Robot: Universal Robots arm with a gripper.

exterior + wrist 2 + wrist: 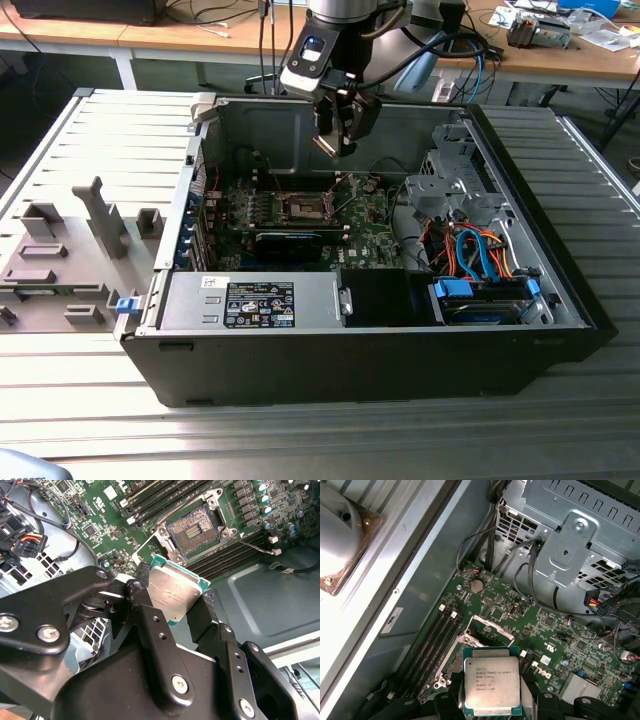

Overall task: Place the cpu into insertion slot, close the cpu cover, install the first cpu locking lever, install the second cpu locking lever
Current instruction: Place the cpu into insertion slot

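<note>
Here's the arm over the open case (pixel 350 352), and the gripper (pixel 340 138) hangs inside it, above the green board (pixel 372 246), clear of everything below. In the second wrist view the gripper (pixel 172 599) is clamped on the cpu (pixel 175 586): two black fingers (pixel 145 611) pinch opposite edges of the chip, and its dull silver top faces the camera at a tilt. The first wrist view shows the same grip from the other side, with the cpu (pixel 491 685) held above the board, printed face up, green rim showing all round. So the chip is in the air, not seated. The slot (pixel 196 527) lies open on the board beyond the chip, its dark centre bare inside the silver rim, apart from the cpu. In the first wrist view the slot (pixel 485 631) sits just past the chip's far edge, partly hidden behind it. In the exterior view the slot (pixel 304 208) is below the gripper and a little toward the exterior view's left. A thin wire lever (pixel 255 546) lies out across the black memory rails beside the slot. The cover stands open. Off on the exterior view's right of the case, a grey drive cage (pixel 452 185) stands over a tangle of blue and orange cables (pixel 478 252).
</note>
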